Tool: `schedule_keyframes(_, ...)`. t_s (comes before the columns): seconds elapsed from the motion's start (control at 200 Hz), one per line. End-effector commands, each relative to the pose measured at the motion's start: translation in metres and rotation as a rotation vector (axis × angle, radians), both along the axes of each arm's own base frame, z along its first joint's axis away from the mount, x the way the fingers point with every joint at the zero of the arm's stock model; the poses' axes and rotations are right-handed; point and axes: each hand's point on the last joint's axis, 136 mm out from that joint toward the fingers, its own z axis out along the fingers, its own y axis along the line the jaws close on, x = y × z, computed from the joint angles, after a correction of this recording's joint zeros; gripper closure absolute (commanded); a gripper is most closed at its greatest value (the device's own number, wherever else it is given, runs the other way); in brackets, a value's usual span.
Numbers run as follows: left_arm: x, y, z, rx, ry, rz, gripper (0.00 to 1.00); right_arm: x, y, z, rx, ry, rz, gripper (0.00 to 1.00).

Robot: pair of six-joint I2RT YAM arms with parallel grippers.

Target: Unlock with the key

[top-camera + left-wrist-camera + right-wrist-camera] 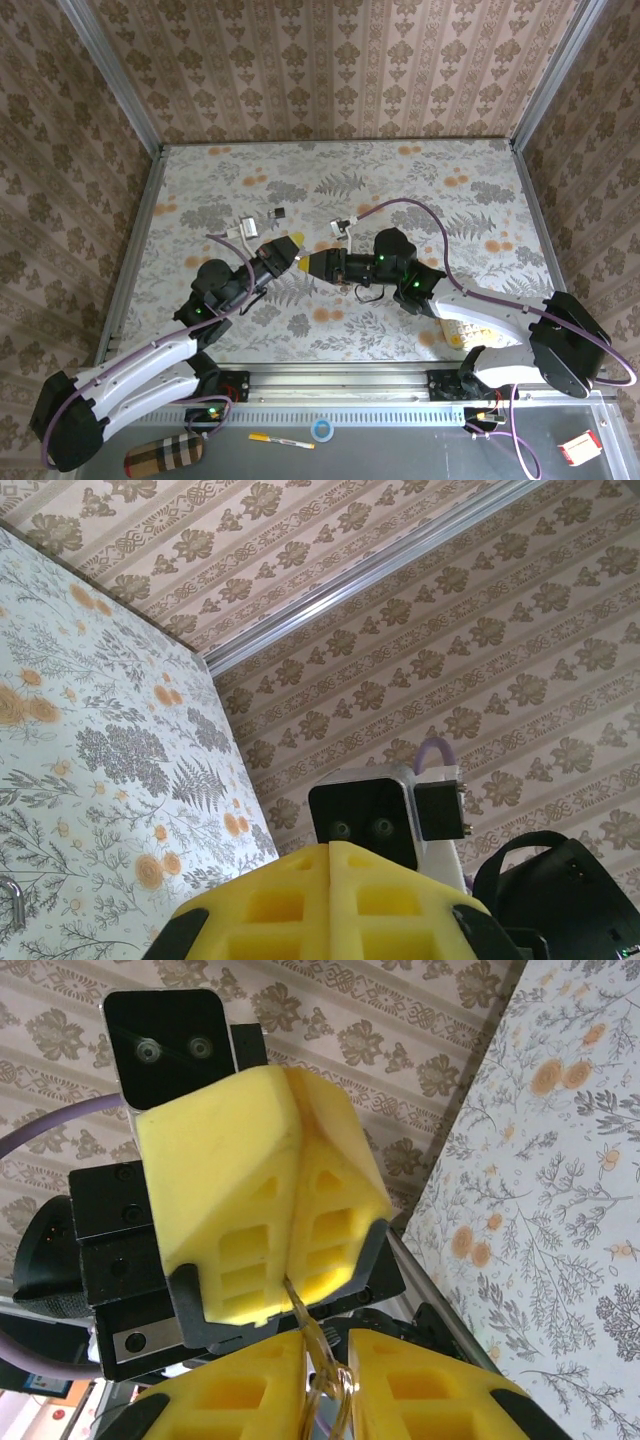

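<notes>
My left gripper [291, 246] and right gripper [308, 262] meet tip to tip above the middle of the flowered table [400, 190]. In the right wrist view the left gripper's yellow fingers [265, 1190] are shut on the thin metal blade of the key [303, 1315]. The blade slants down to a wire ring [335, 1395] that sits between the pads of my right gripper [327, 1338] and touches both. The key's head is hidden. In the left wrist view the left gripper [330, 852] shows closed pads with no gap.
One small thing lies on the table behind the grippers: a tiny black piece [281, 213] with a silvery part [343, 226]. A curved silver bar [8, 900] shows at the table's edge of view. Wallpapered walls enclose three sides.
</notes>
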Motion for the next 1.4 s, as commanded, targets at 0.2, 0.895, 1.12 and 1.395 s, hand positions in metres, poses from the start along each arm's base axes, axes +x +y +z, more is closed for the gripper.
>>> schedule_keyframes(0.2,0.005,0.006,-0.012,0.021,0.048,0.039,0.54,-0.005,-0.003,0.014,-0.052,-0.094,0.032,1.0)
schedule_keyframes(0.895,-0.004,0.007,-0.076,-0.086,0.762,-0.018,0.34,0.024,-0.031,-0.04,-1.003,-0.829,-0.126,1.0)
schedule_keyframes(1.12,0.001,0.002,-0.076,-0.104,0.773,-0.022,0.45,0.02,-0.025,-0.049,-1.112,-0.968,-0.117,1.0)
schedule_keyframes(1.395,0.003,-0.012,-0.082,-0.1,0.786,-0.053,0.59,0.013,-0.006,-0.062,-1.167,-1.064,-0.094,1.0)
